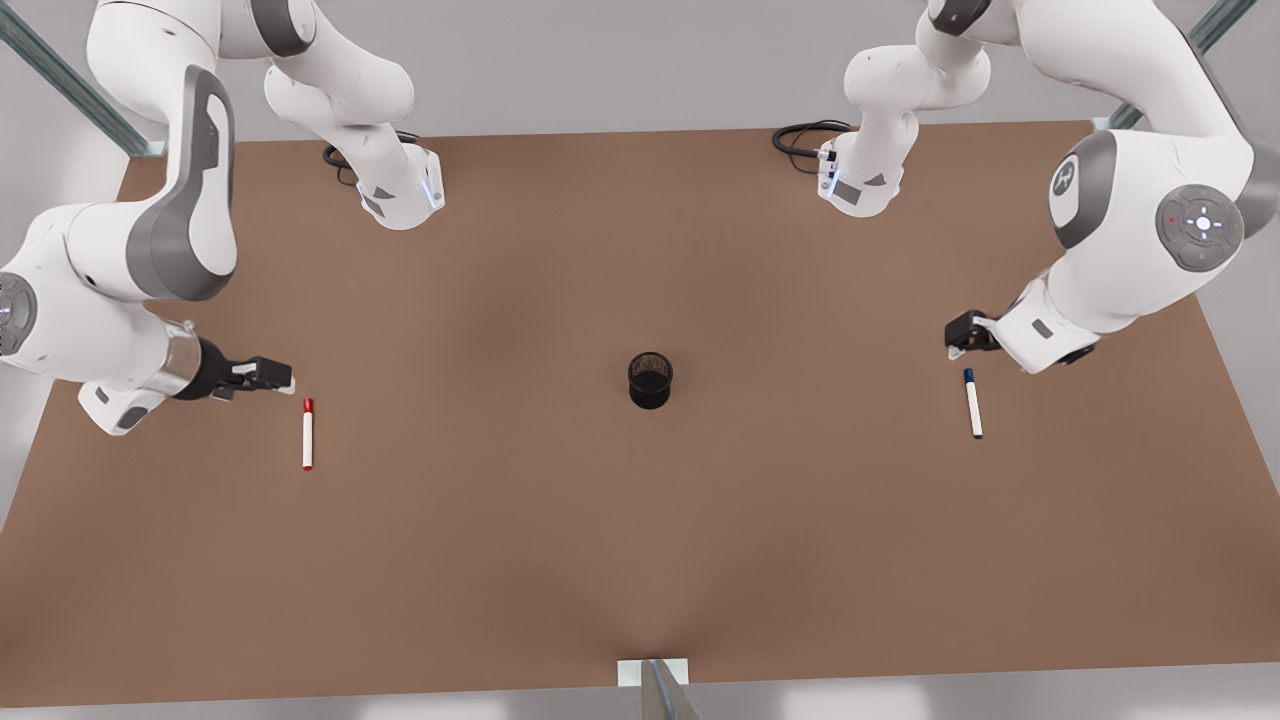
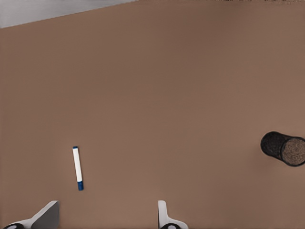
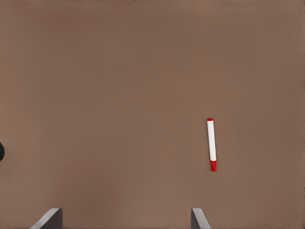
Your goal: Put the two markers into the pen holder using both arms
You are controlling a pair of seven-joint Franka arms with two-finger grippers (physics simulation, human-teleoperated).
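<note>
Jaws of left gripper (image 1: 962, 338) and right gripper (image 1: 275, 375) spread wide, empty. Blue-capped marker (image 1: 973, 403) and red-capped marker (image 1: 307, 434) lie on counter (image 1: 640, 560), flanking the pen holder (image 1: 650, 380); no marker yet grasped.

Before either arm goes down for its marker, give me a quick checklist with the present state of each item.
1. Blue marker lying flat and free on the table: ok.
2. Red marker lying flat and free: ok.
3. Pen holder upright, its mouth open: ok.
4. Left tool open, blue marker in its view: ok.
5. Right tool open, red marker in its view: ok.
6. Tools centred over their markers: not ok, each marker lies off to one side.
</note>
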